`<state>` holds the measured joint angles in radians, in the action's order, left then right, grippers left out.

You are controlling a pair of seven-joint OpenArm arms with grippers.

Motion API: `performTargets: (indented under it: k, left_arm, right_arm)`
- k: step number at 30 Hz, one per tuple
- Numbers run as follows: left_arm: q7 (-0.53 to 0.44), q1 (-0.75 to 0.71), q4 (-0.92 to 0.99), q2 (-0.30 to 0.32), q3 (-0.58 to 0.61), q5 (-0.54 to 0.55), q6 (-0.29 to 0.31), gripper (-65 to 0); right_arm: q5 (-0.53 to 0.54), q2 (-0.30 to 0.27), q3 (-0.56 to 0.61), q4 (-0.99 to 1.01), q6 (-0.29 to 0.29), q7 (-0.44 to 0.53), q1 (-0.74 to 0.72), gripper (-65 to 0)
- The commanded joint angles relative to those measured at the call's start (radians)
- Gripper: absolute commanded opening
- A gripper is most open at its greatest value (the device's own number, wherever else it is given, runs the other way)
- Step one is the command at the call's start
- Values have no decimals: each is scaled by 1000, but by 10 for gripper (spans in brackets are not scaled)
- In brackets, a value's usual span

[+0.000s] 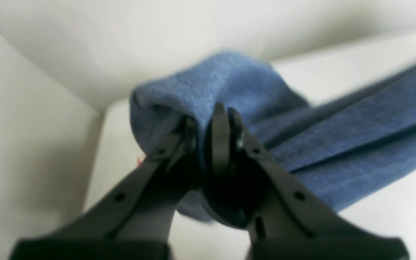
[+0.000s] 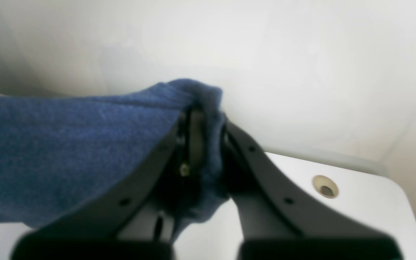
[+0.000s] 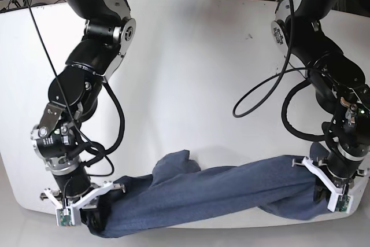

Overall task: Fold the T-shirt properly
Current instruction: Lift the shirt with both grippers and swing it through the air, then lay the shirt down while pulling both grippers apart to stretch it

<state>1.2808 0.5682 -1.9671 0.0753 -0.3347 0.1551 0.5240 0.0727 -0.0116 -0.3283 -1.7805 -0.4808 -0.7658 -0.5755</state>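
Note:
The T-shirt is a slate-blue cloth bunched into a long band along the front edge of the white table. My left gripper is shut on one end of it, at the right of the base view, with the T-shirt stretching away to the right in the left wrist view. My right gripper is shut on the other end, at the lower left of the base view, where the T-shirt hangs off to the left in the right wrist view. No lettering shows.
Both arms reach down from the far side, with black cables looping over the table. A round hole sits near the table's rounded corner in the right wrist view. White walls close in beside the table in both wrist views.

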Motion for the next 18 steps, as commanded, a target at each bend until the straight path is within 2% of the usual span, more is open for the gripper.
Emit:
performTargets:
  k: [1,15,18]
  left_arm:
    - [-2,-76,-11,10,-1,-16,-3,-650]
    - [-2,-486,-10,17,-1,-16,-2,-650]
    - [-2,-552,-4,24,-2,-21,26,-650]
  right_arm:
    - [-7,-26,-4,-37,11,15,56,-650]
    - [-6,-24,-9,-115,11,15,418,-650]
    - [-6,-24,-9,-118,11,15,486,-650]
